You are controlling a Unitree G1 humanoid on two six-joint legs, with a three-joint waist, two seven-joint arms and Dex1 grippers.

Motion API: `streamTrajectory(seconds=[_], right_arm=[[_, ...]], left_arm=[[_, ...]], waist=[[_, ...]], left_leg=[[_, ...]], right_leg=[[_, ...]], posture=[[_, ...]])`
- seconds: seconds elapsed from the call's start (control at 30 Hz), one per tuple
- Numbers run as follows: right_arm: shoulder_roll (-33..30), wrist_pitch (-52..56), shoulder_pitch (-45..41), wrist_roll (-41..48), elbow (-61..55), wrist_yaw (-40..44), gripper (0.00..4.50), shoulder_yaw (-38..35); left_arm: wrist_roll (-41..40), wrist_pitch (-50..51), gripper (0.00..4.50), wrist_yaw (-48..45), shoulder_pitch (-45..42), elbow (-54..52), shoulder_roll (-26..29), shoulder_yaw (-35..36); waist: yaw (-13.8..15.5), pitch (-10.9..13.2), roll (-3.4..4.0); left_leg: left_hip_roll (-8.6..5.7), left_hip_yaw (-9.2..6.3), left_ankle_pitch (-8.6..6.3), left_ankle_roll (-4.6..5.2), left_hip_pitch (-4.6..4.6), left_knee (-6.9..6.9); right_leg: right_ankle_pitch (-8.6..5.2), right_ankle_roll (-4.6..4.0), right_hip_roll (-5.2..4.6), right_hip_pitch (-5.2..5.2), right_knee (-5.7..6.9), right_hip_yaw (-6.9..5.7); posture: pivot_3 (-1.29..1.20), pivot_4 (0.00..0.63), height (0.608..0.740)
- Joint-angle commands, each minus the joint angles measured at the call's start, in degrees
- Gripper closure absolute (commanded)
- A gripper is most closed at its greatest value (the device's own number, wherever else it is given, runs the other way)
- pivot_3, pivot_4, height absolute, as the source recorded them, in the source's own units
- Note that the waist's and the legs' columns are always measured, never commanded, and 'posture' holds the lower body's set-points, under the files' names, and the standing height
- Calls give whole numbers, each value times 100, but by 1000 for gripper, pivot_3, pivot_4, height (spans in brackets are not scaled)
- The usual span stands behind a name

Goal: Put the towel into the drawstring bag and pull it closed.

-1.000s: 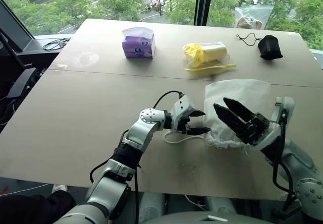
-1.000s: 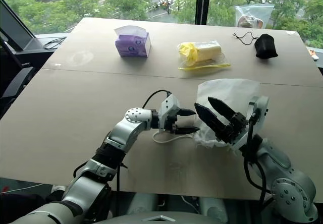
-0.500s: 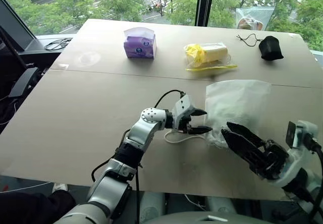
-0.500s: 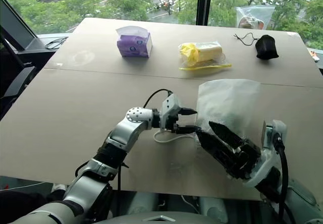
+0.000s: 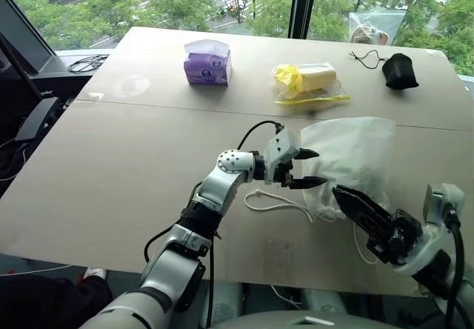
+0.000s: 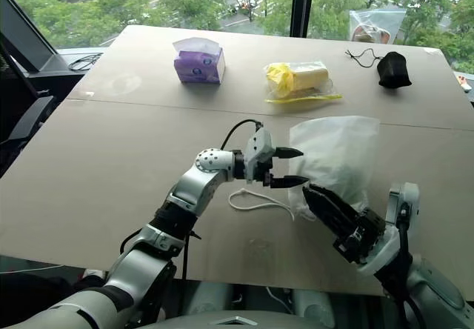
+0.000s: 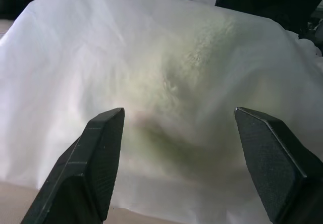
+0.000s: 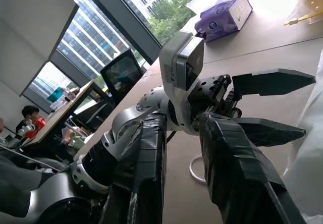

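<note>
Milky plastic fills the right centre of my head view: the drawstring bag (image 5: 348, 162) sits bulging on the tan table (image 5: 111, 166), and in my left wrist view a pale green fluffy patch, the towel (image 7: 197, 77), shows through its skin, so I judge the towel already inside. A white cord loop (image 5: 272, 203) trails from the bag's near corner toward frame centre.

My left gripper (image 5: 307, 168) hovers at the bag's left edge with its fingers apart and nothing between them. My right gripper (image 5: 354, 204) sits at the lower right, by the bag's gathered mouth; I cannot tell whether those fingers have closed on anything, and the cord hanging near them may or may not be caught.

What remains is the cinching, I reckon. To do it well I should pinch the cord itself, not the thin film, with one hand, steady the bag's mouth with the other, and draw the two apart along the table so the neck puckers evenly and the towel stays put.
</note>
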Motion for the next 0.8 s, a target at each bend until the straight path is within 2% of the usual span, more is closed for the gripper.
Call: streamTrajectory(seconds=[0.03, 0.2, 0.3, 0.4, 0.53, 0.67, 0.77, 0.8], right_arm=[[-162, -285, 503, -285, -263, 220, 2197, -827], [-259, -393, 2276, -590, -469, 942, 22, -2612], [-318, -346, 3124, -984, -359, 1453, 22, -3437], [-479, -301, 3243, -1346, -266, 1585, 22, -3604], [-1003, 159, 2045, -1891, 156, 1071, 22, -2426], [-1034, 415, 973, -2375, 735, 951, 22, -1341], [-954, 456, 603, -2632, 1120, 1034, 22, -955], [-939, 459, 529, -2696, 1211, 1075, 261, -893]], left_arm=[[-244, -57, 942, -45, -61, -76, -34, 241], [-864, 594, 942, -384, 244, -744, 598, 758], [-1135, 1217, 942, -1026, 634, -1358, 1384, 626], [-1265, 1475, 942, -1412, 907, -1771, 1810, 412], [-977, 1368, 942, -1097, 1084, -1753, 1647, 165], [-683, 1085, 942, -933, 1213, -1697, 1617, -5], [-475, 872, 942, -828, 1236, -1582, 1575, -130], [-393, 799, 942, -777, 1213, -1499, 1529, -175]], waist=[[12, 0, 2], [-27, -8, 18], [-43, -23, 42], [-67, -25, 43], [-6, -36, 25], [6, -38, 29], [14, -41, 35], [14, -41, 36]], left_leg=[[-2, 0, 0, 0, -1, 0], [2, -8, -1, 1, 1, -13], [17, -5, -1, 0, 6, -17], [24, 1, -2, -1, 13, -23], [13, 1, -1, 1, 9, -4], [-4, -8, 0, 3, 1, -3], [-10, -14, 0, 3, -1, -15], [-10, -18, 0, 3, -3, -15]], right_leg=[[0, 1, -1, 0, 0, 0], [-2, -1, 1, 0, -4, -5], [-11, 9, 9, -2, -5, -3], [-22, -6, 2, 3, -16, -2], [-19, -15, -46, 11, -31, -8], [-8, -26, -50, 13, -34, -12], [8, -20, -15, 12, -36, -13], [7, -16, -8, 12, -37, -13]], posture=[[0, 150, 740], [0, 150, 740], [0, 150, 740], [0, 150, 740], [0, 150, 740], [0, 150, 740], [0, 150, 740], [0, 150, 740]])
